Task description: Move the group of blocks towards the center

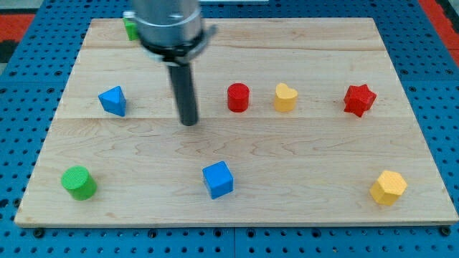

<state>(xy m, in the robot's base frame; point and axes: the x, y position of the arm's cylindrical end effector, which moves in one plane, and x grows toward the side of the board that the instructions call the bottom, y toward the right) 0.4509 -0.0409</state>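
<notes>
Blocks lie scattered on the wooden board (301,50): a red cylinder (238,97) and a yellow heart (285,97) sit close together right of my tip (188,122), with a red star (359,99) farther toward the view's right. I have no jaws to open or close, only the rod, touching no block; it stands between the blue triangular block (112,101) at its left and the red cylinder. Toward the view's bottom are a green cylinder (78,182), a blue cube (218,179) and a yellow hexagonal block (388,188), and a green block (130,29) peeks out at the top behind the arm.
</notes>
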